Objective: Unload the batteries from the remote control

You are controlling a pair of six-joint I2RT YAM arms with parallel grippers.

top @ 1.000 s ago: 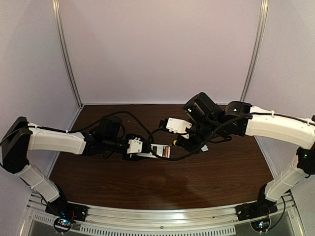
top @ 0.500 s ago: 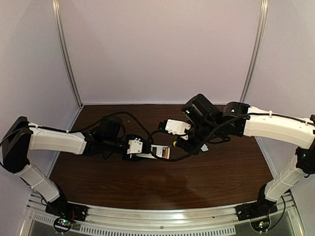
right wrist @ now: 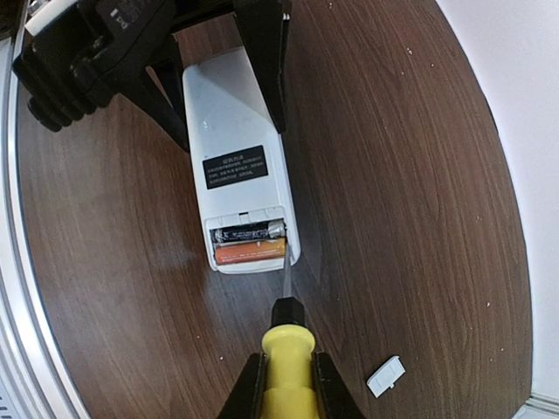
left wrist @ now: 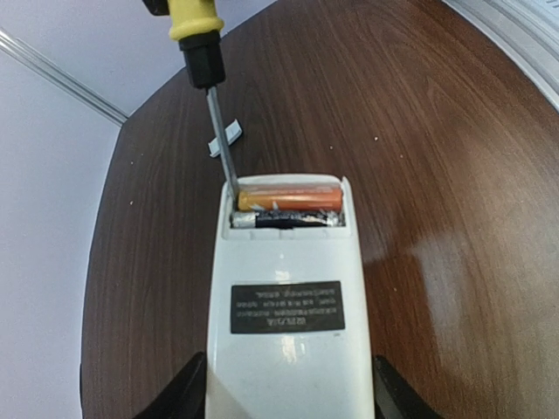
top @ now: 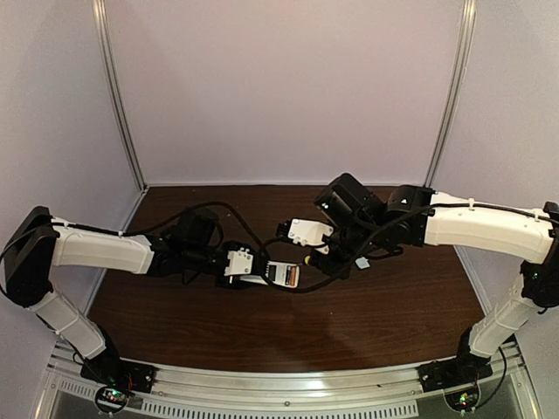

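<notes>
The white remote control (left wrist: 284,305) is held back-up above the table, and my left gripper (left wrist: 285,388) is shut on its sides near the close end. Its battery bay is uncovered at the far end. Two batteries lie in it side by side, an orange one (left wrist: 288,195) and a dark one (left wrist: 284,220). My right gripper (right wrist: 286,384) is shut on the yellow handle of a screwdriver (right wrist: 286,353). The metal tip sits at the bay's corner, beside the end of the orange battery (right wrist: 251,253) and next to the dark battery (right wrist: 244,234). From above, both grippers meet mid-table at the remote (top: 284,275).
The small white cover piece (right wrist: 385,375) lies loose on the dark wood table (right wrist: 419,175), behind the screwdriver and to the right of the remote. It also shows in the top view as the cover piece (top: 362,262). Pale walls close in the back and sides.
My right arm has shifted a little left and down toward the remote, bringing the screwdriver in. The left arm and remote have barely moved.
</notes>
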